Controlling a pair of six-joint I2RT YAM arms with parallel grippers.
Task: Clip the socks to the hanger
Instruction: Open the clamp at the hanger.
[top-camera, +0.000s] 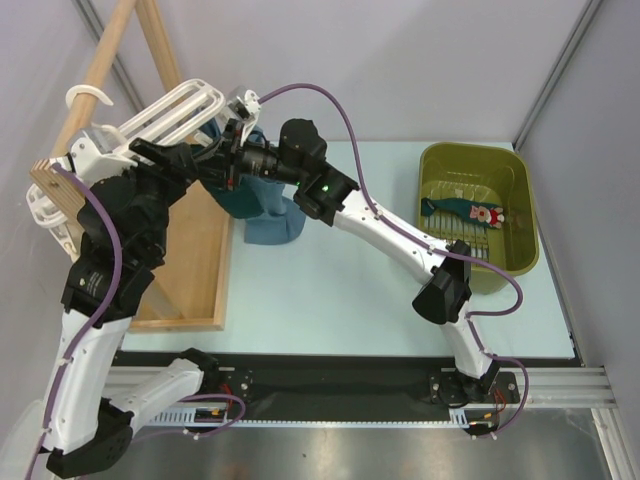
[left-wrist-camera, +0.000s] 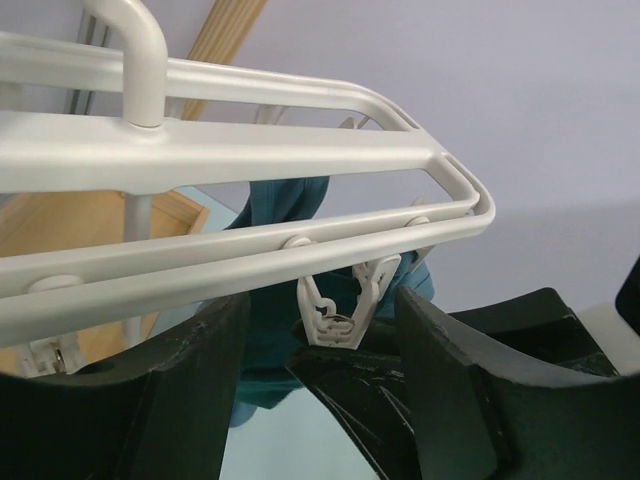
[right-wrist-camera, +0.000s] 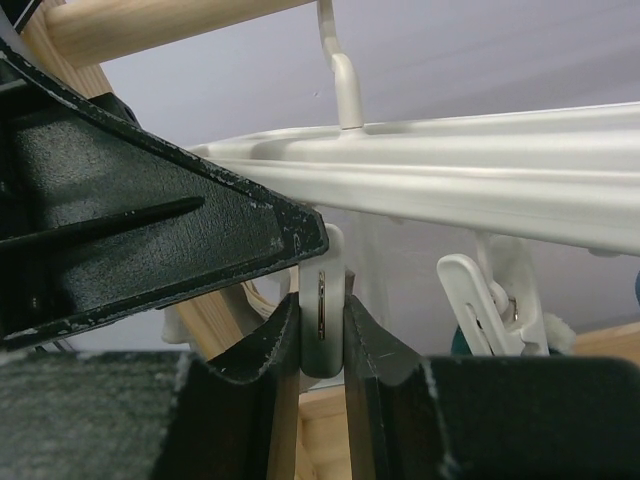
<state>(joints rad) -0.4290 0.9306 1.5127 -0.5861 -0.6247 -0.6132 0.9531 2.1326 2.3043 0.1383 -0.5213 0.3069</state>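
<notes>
While my right gripper (right-wrist-camera: 320, 305) pinched a hanger clip (right-wrist-camera: 325, 255) and left gripper (left-wrist-camera: 320, 300) gaped, I judged the teal sock (left-wrist-camera: 285, 205) limp, light, best grabbed at its cuff.

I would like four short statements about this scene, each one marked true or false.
1. The right gripper pinches a clip of the hanger. True.
2. The basket holds no sock. False: a patterned sock lies in it.
3. A teal sock hangs under the hanger. True.
4. The left gripper is shut tight. False: its jaws stand apart.
</notes>
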